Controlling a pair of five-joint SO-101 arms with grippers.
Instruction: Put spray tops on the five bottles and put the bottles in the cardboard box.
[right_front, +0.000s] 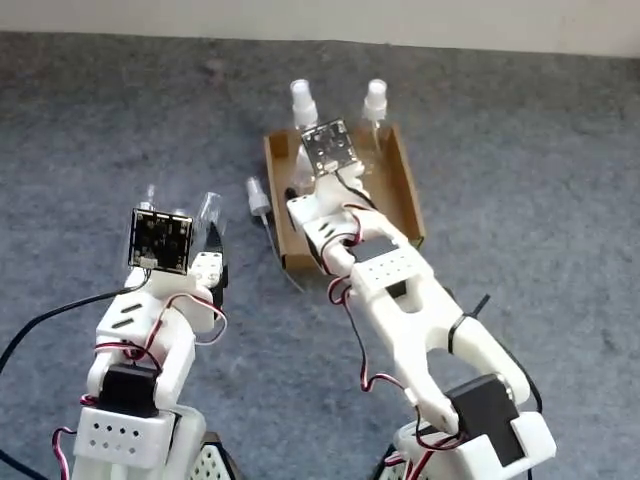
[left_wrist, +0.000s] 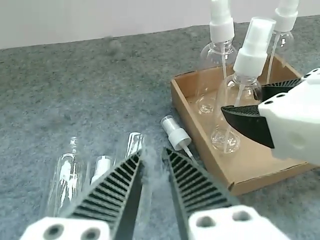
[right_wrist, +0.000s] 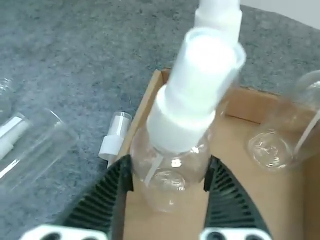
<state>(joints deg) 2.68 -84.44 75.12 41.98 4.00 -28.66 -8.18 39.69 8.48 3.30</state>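
Observation:
In the cardboard box (right_front: 405, 190) my right gripper (right_wrist: 169, 162) is part open around a clear bottle (right_wrist: 170, 182) with a white spray top (right_wrist: 200, 75), upright and a little tilted over the box floor. Two more topped bottles (right_front: 302, 102) (right_front: 375, 100) stand at the box's far end. Left of the box, a loose spray top (right_front: 258, 195) lies on the carpet. Two uncapped bottles (left_wrist: 65, 175) (left_wrist: 132, 145) lie flat with another spray top (left_wrist: 102, 167) between them. My left gripper (left_wrist: 154, 152) hovers just above these, open by a narrow gap with nothing between its fingers.
Grey carpet (right_front: 520, 130) covers the whole work surface, with free room right of the box and at the far left. A pale wall edge (right_front: 320, 20) runs along the back. My right arm (right_front: 420, 300) reaches over the box's near end.

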